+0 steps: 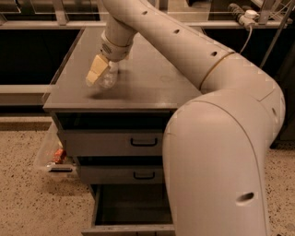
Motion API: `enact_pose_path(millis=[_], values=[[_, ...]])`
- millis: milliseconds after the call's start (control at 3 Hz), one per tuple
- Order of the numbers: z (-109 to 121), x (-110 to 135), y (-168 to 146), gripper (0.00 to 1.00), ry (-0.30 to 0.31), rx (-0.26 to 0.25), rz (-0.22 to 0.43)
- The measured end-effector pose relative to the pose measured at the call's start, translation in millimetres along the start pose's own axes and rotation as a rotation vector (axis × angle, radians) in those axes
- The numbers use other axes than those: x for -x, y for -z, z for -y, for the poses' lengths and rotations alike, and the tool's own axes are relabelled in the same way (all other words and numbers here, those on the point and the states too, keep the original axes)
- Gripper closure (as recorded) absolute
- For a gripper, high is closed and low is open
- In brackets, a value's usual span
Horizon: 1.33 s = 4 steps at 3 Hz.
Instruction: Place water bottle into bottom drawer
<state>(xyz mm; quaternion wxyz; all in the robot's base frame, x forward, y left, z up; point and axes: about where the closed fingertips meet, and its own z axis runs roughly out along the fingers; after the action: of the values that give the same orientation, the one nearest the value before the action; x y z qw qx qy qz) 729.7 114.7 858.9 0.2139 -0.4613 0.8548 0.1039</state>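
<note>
The water bottle (109,76), small and clear, is between the tan fingers (95,72) of my gripper (102,73) over the left part of the grey cabinet top (152,87). It stands on the surface. The gripper is open around the bottle. The bottom drawer (131,205) is pulled open at the cabinet's foot and shows a dark interior. My arm's large elbow (221,156) hides the drawer's right side.
Two higher drawers with black handles (144,142) (144,175) are closed. A clear plastic bin (54,156) holding something red stands on the speckled floor left of the cabinet. A cable and plug (246,14) lie at the back right.
</note>
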Motion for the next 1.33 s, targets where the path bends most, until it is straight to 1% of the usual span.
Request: enact_pose_path(millis=[333,667,1000,1333], values=[[7.7,-12.0,-5.1,0.0,-0.02,-0.003,-0.018],[8.6,-14.9,-7.1,0.0,-0.021,-0.002,-0.024],[8.6,-14.9,-7.2,0.18,-0.021,-0.002,-0.024],[8.6,-14.9,-7.2,0.41,-0.021,-0.002,-0.025]])
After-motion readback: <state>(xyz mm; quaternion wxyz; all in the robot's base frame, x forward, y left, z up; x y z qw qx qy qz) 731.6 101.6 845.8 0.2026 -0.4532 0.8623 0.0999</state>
